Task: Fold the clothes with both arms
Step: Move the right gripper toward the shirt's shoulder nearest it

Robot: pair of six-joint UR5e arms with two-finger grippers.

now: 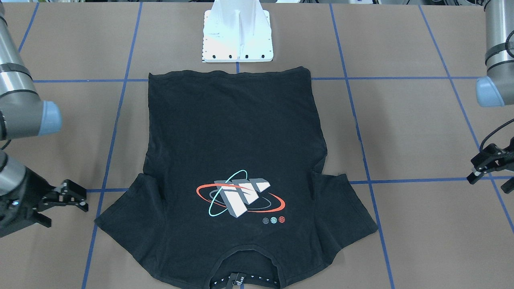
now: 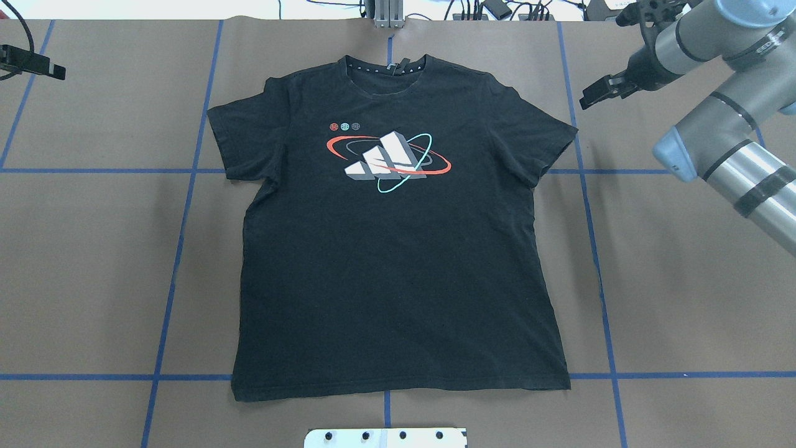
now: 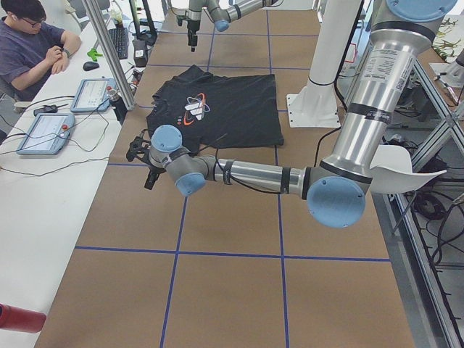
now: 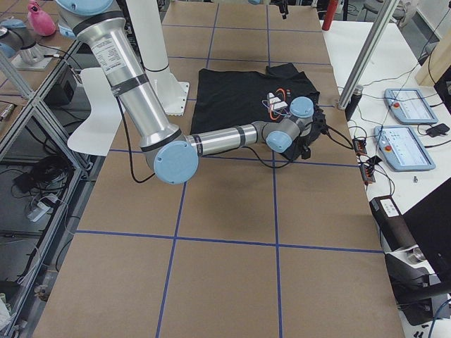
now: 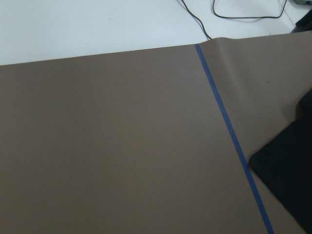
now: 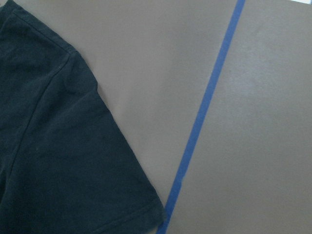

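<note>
The black T-shirt lies flat and face up in the middle of the table, logo showing, collar at the far side from the robot's base. It also shows as the T-shirt. My left gripper hovers beyond the shirt's sleeve on my left, well clear of it, fingers apart and empty; the front view shows it as the left gripper. My right gripper hangs just outside the sleeve on my right, open and empty, seen across the table as the right gripper. The right wrist view shows that sleeve hem close below.
The white pedestal base stands just behind the shirt's bottom hem. Blue tape lines grid the brown table cover. A white bench with control tablets runs along the far edge, and a person sits there.
</note>
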